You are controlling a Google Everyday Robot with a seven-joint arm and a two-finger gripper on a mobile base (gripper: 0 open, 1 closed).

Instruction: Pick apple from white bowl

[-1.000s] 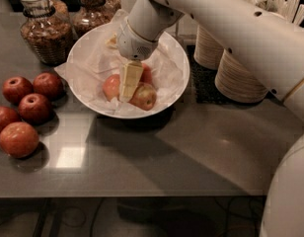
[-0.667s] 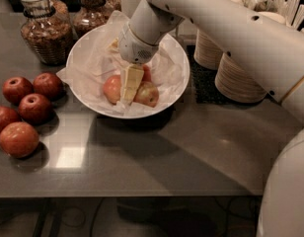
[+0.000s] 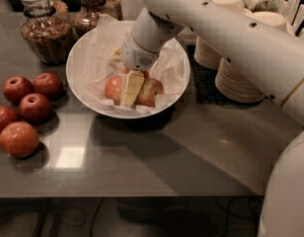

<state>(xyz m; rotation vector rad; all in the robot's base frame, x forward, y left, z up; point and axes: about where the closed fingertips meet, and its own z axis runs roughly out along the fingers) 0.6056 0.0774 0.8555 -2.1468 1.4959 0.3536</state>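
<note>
White bowl [image 3: 73, 76]: claw [image 3: 132, 89] inside, just beside apple [image 3: 152, 92]; its grip we cannot tell. Grasp step; next, we judge, close firmly, lift.

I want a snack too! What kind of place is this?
Probably a snack bar or break-room counter: glass food jars, stacked paper bowls, loose apples. The pincer reaches into the white bowl.

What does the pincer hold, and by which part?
It cannot be told. The pincer is down in the white bowl, between the apple and a redder apple; no hold shows.
</note>
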